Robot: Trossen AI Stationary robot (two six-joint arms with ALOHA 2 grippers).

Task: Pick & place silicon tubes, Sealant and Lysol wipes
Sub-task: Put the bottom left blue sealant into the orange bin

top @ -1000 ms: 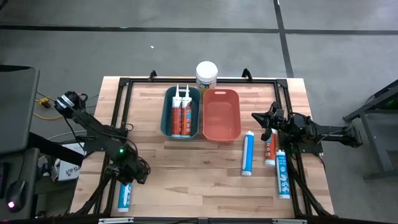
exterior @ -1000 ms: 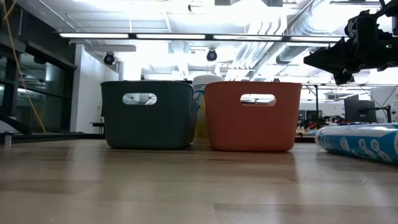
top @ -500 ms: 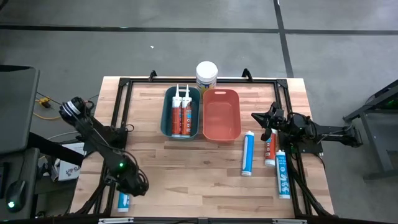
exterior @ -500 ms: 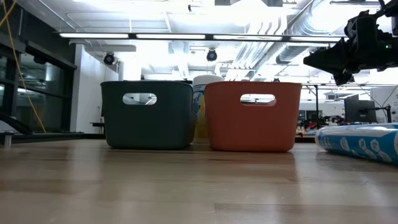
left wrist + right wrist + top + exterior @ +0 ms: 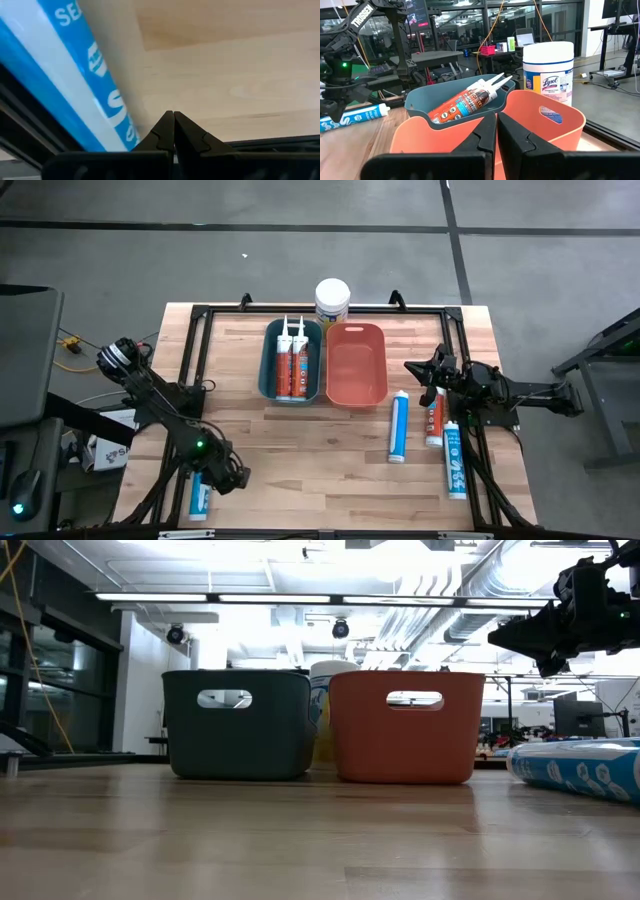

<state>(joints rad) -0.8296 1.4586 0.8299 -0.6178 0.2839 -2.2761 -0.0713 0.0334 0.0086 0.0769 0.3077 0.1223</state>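
Left gripper (image 5: pixel 228 478): you have moved it nearly level, rightward and toward the near edge, over the last second; it now sits low, just beside the blue sealant tube (image 5: pixel 198 497); fingers pressed together, pinching nothing; you will need to spread them before any grasp.
Blue sealant tube: unmoved on the table (image 5: pixel 300 450); the left wrist view shows white letters "SEA" on blue (image 5: pixel 75 90).
Teal bin (image 5: pixel 291 361): two orange silicone tubes (image 5: pixel 290 366) lie inside, unchanged; their print is too small to read.
Lysol wipes (image 5: pixel 332 302): upright behind the bins, at the table's far edge; "Lysol" reads on the label (image 5: pixel 548 67); not yet placed.
Orange bin (image 5: pixel 356 363): nothing in it.
Loose tubes: one blue (image 5: pixel 399 426), one orange (image 5: pixel 434 416), one blue (image 5: pixel 454 459), all lying right of the bins; untouched.
Right gripper (image 5: pixel 414 368): hovering where it was, right of the orange bin; fingers pressed together, empty.
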